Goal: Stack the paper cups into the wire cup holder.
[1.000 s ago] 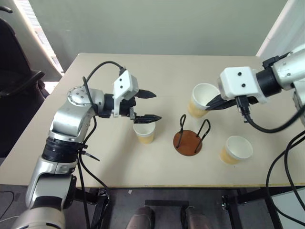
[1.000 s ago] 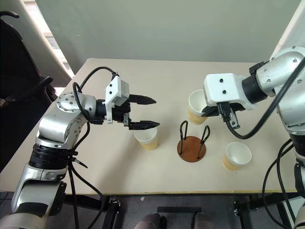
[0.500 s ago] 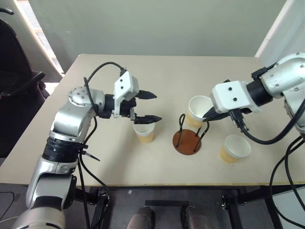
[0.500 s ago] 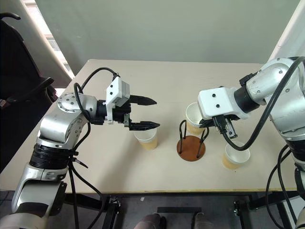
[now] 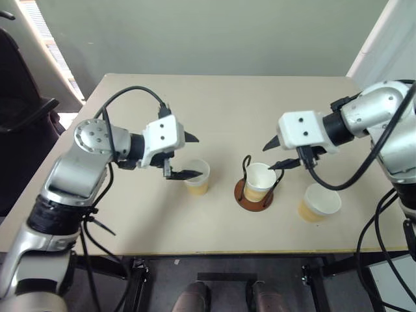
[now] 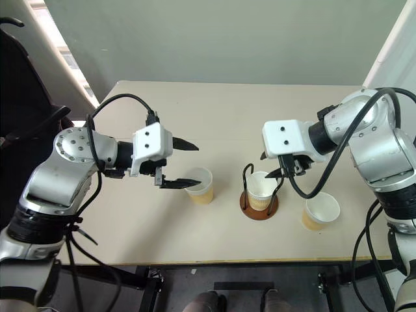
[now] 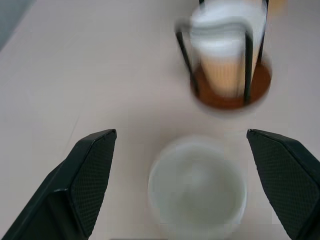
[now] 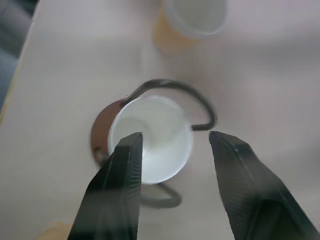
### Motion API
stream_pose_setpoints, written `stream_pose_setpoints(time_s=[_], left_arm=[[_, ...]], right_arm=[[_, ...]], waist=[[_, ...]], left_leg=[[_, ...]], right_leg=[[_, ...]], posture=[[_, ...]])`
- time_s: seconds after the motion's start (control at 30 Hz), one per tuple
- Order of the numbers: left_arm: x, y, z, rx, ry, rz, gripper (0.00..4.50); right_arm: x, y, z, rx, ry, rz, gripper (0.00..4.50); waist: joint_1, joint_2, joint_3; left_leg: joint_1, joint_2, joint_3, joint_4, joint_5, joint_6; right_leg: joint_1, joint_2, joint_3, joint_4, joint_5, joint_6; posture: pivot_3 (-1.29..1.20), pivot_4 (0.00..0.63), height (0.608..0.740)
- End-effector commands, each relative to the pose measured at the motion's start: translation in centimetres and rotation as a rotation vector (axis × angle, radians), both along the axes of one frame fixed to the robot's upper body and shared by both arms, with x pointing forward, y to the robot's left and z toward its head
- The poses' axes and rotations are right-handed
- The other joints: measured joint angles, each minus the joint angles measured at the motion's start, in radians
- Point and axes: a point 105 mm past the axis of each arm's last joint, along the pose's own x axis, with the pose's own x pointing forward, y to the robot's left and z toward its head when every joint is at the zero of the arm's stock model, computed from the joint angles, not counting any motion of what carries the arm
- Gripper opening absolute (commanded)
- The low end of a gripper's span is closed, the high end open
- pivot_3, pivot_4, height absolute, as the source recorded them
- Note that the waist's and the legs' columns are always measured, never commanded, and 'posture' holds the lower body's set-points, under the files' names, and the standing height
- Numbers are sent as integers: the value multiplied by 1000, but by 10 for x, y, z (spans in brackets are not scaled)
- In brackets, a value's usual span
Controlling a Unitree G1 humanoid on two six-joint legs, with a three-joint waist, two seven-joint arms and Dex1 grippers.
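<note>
Cup's in the holder!
My right gripper (image 5: 277, 153) just let go; cup (image 5: 259, 181) now stands in the wire cup holder (image 5: 254, 195).

Right gripper (image 8: 172, 150): two black fingers (image 8: 112, 195) rise spread apart, one on each side of the cup below, not touching it as far as can be seen.
Cup in holder (image 8: 152, 135): white inside, seen from above, upright between the wire loops, its mouth showing in the gap between the fingers.
Wire cup holder (image 8: 102, 125): reddish-brown disc base shows beside the cup; one dark wire loop arcs around the cup's far side, another curves at its near side.
Second cup (image 8: 187, 20): stands apart beyond the holder, white rim, tan-yellow outside.
Table (image 8: 260, 75): pale beige, with its edge and darker ground at one side.
</note>
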Motion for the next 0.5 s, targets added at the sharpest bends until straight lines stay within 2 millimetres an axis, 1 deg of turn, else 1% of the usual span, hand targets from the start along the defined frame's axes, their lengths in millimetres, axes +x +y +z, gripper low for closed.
stream_pose_setpoints(time_s=[0.03, 0.13, 0.23, 0.4, 0.5], left_arm=[[-9, -8, 3, 130, -120, -50, 4500], [-15, -13, 0, 173, -123, -82, 4500], [-17, -10, -8, 222, -105, -79, 4500], [-14, -6, -22, 277, -85, -53, 4500], [-11, -4, -27, 312, -89, -36, 4500]], right_arm=[[-4, 1, 25, 120, -17, -26, 2221], [-11, 2, 27, 145, 30, -24, 2221], [-15, 1, 28, 156, 66, -23, 2221], [-22, 4, 29, 184, 118, -2, 2221], [-24, 4, 29, 182, 130, -1, 2221]], waist=[[2, 0, 0], [1, 0, 0], [-1, 0, 0], [-2, 0, 0], [-2, 0, 0]], left_leg=[[0, 0, 0, 0, 0, 0], [0, -1, 0, 0, 0, 0], [0, -1, 0, 0, 0, 0], [1, 0, 0, -2, 0, -1], [1, 0, 0, -2, 0, -1]], right_leg=[[0, 0, 0, 0, 0, 0], [0, -1, 0, 0, 0, -1], [0, 0, 0, 0, 0, -1], [-1, 0, 0, 2, 0, -2], [-1, 0, 0, 1, 0, -2]], posture=[[0, 150, 740], [0, 150, 740], [0, 150, 740], [0, 150, 740], [0, 150, 740]])
